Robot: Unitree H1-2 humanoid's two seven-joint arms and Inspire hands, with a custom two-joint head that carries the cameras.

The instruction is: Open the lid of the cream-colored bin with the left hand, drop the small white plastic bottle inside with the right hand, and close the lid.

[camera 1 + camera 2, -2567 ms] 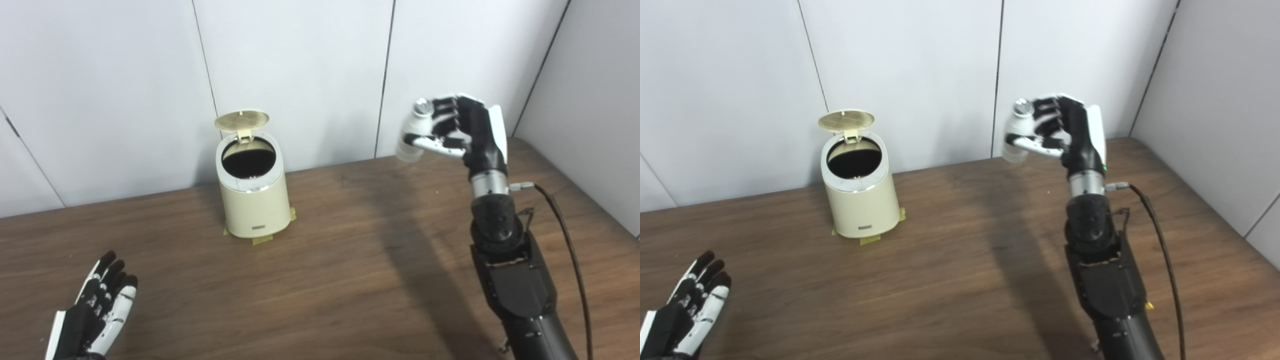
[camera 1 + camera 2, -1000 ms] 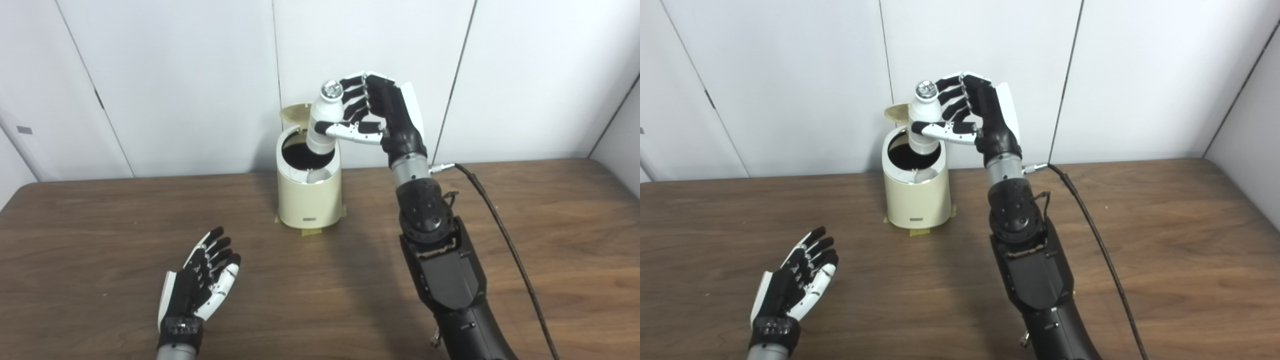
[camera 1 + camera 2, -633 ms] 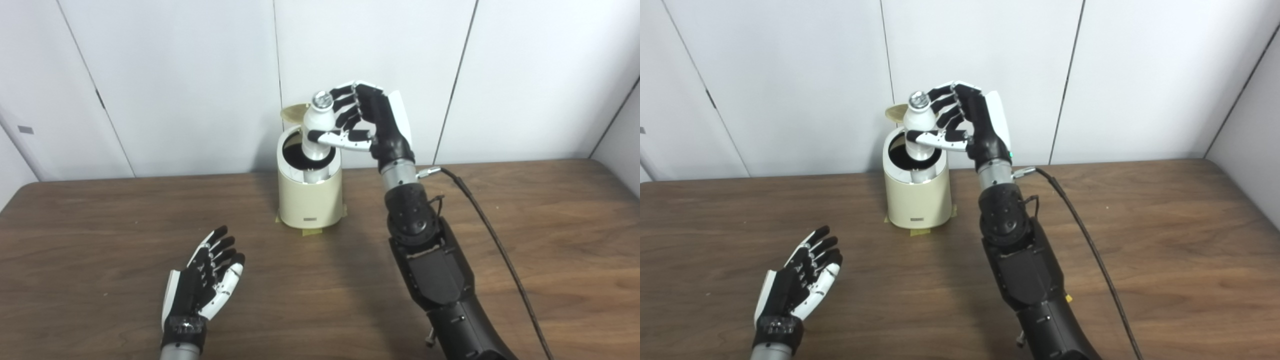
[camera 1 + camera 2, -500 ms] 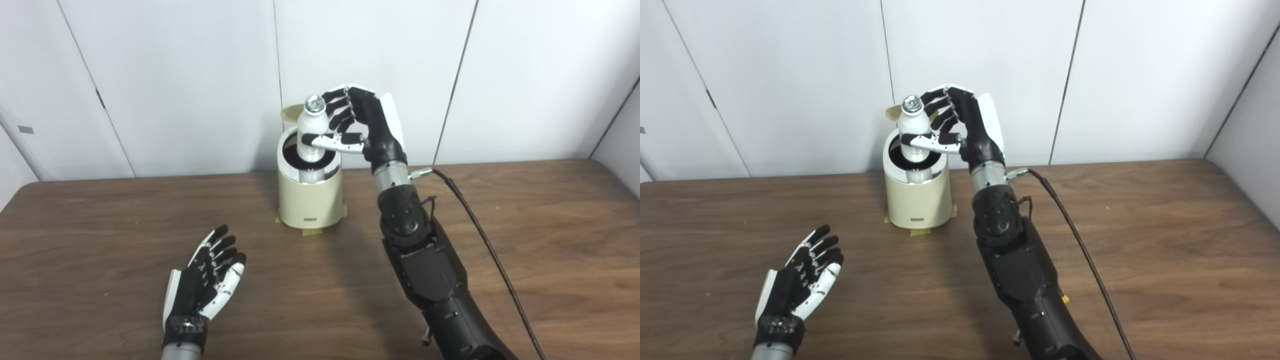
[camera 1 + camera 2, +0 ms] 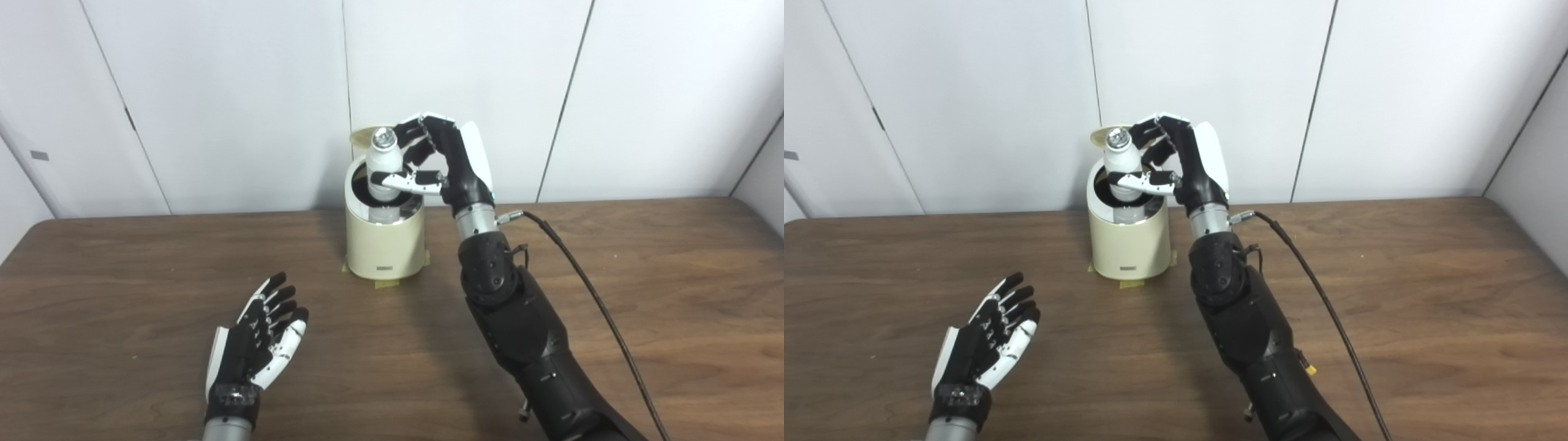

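Bottle [image 5: 382,160] in R hand [image 5: 442,165], over bin [image 5: 384,242].

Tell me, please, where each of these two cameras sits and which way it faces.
Left eye view: on the robot's head, looking forward and down across the table toward the wall; shows the left hand lying open and the right hand holding the white bottle over the open cream bin.
Right eye view: beside it, slightly to the right, facing the same way; the bin sits further left in the picture.
Shared: both hands, bottle, bin, raised lid, black cable.
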